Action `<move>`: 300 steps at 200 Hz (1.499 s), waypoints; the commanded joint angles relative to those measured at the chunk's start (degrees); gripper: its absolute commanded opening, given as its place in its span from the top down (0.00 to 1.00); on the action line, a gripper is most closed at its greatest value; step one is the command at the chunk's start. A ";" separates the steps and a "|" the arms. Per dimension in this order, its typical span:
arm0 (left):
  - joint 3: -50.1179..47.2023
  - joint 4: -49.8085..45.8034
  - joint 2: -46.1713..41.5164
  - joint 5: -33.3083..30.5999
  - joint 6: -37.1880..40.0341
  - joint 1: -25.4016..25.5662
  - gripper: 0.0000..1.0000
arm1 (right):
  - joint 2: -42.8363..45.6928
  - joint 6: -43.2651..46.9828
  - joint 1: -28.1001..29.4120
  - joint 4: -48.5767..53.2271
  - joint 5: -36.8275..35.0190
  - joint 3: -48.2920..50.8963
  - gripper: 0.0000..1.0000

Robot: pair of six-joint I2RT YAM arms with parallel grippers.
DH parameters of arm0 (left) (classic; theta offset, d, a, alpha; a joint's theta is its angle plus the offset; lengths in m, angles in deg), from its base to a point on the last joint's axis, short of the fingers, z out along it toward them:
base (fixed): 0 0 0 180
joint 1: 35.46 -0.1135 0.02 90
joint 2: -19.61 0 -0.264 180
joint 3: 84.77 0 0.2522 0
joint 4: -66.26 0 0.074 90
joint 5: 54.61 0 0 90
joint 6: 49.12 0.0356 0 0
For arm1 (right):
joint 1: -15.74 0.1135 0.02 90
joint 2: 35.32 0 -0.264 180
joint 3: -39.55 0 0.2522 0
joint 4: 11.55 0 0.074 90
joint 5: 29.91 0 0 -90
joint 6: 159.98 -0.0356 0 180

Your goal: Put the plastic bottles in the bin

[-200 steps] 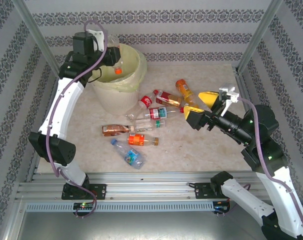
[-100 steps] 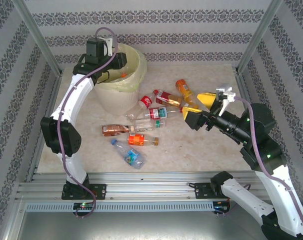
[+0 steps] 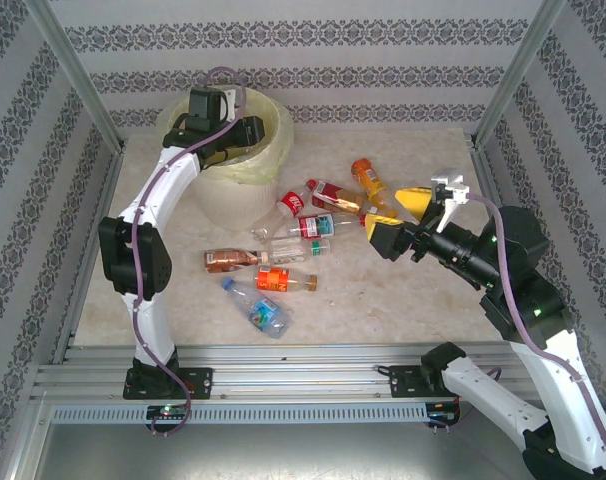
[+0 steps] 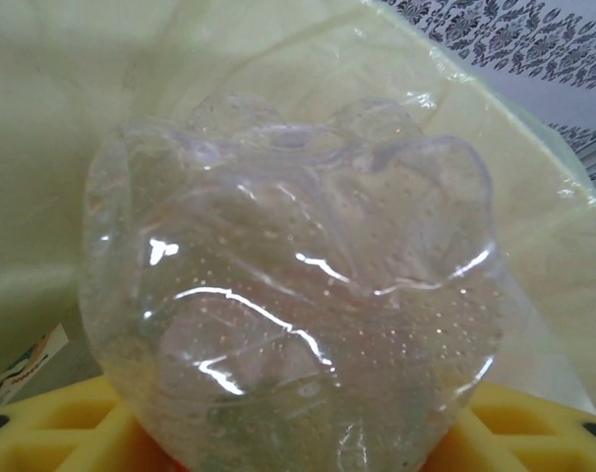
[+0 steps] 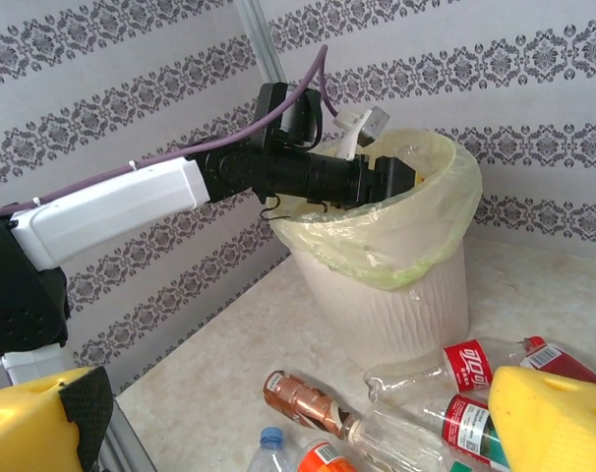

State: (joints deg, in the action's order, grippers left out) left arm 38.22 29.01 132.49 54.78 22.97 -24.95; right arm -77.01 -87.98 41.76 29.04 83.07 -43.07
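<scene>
A clear plastic bottle (image 4: 288,295) stands base-first between the yellow fingers (image 4: 62,433) of my left gripper (image 3: 241,134), inside the mouth of the cream bin (image 3: 245,198) with its pale yellow liner (image 4: 534,197). Whether the fingers still press on it does not show. Several bottles lie on the table in front and to the right of the bin: an orange one (image 3: 368,180), a red-labelled clear one (image 3: 289,206), a brown one (image 3: 233,260) and a blue-capped one (image 3: 259,310). My right gripper (image 3: 391,216) hovers open beside the pile, nothing between its fingers (image 5: 559,423).
Patterned walls and metal posts (image 3: 73,80) fence the table on three sides. The left arm (image 5: 131,202) reaches across to the bin's rim (image 5: 416,246). Bare tabletop (image 3: 413,300) lies at the front right.
My left arm has swung right and lowered its gripper into the bin's mouth with the clear bottle. The right gripper has barely shifted.
</scene>
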 commanded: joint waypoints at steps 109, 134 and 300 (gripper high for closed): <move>7.67 -8.24 -7.38 -0.31 4.55 0.44 0.00 | -1.98 -1.18 0.09 5.62 -3.40 3.43 0.02; 7.06 -10.54 -10.19 0.82 4.82 0.44 0.00 | -2.52 -1.01 0.54 6.80 -1.30 3.32 0.02; -37.82 -15.01 -48.30 18.46 0.24 0.65 0.00 | -18.51 8.72 17.49 8.17 -10.62 10.94 0.19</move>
State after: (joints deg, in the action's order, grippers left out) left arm 3.84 15.29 87.49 69.27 25.59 -24.91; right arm -92.71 -82.45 57.76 38.87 76.47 -33.54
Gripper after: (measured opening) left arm 0.998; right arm 0.832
